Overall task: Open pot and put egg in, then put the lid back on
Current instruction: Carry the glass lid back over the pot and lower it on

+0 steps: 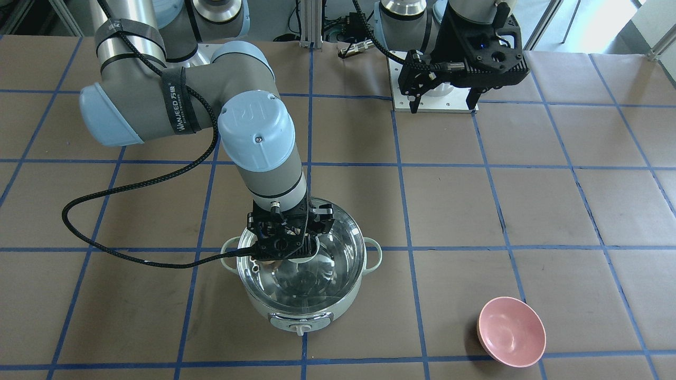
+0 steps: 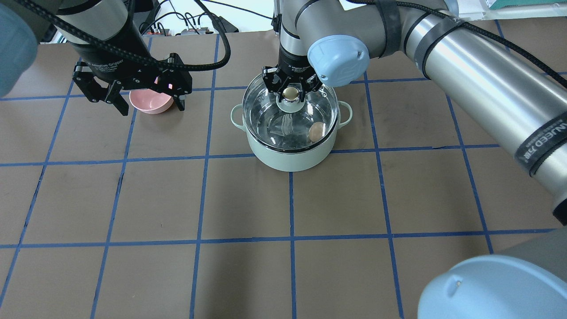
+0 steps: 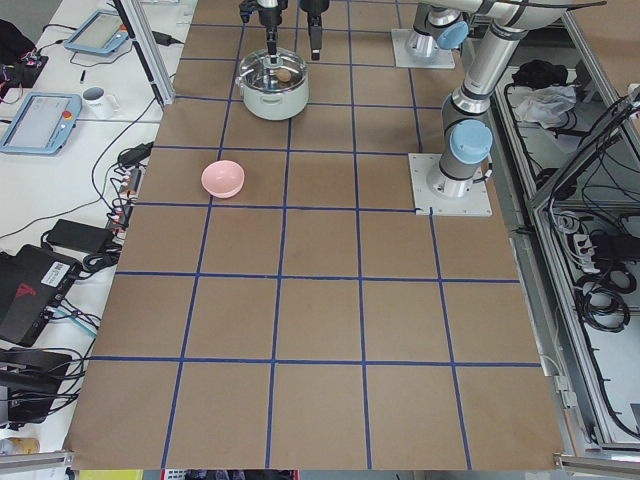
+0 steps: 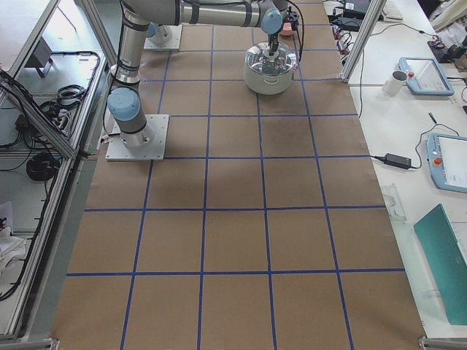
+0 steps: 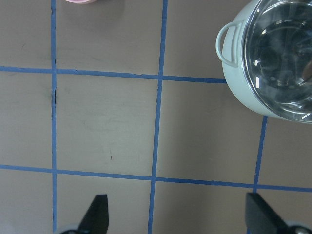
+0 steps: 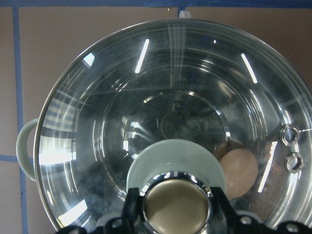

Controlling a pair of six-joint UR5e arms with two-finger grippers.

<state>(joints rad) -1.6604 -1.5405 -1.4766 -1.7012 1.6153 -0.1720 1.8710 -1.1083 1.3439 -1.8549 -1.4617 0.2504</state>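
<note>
The mint-green pot [image 2: 288,159] stands mid-table, its front knob [image 1: 300,330] facing away from the robot. The clear glass lid [image 2: 270,110] lies over the pot's opening; I cannot tell whether it is fully seated. My right gripper [image 2: 290,92] is straight above it, shut on the lid's beige-topped knob [image 6: 176,207]. The tan egg [image 2: 316,131] lies inside the pot, seen through the glass, also in the right wrist view [image 6: 239,171]. My left gripper [image 2: 150,108] is open and empty, hovering above the table.
A pink bowl [image 1: 511,331] sits on the table on the robot's left side, well apart from the pot. The left arm's white mounting plate [image 1: 401,100] is at the back. The brown table has a blue tape grid [image 2: 290,239].
</note>
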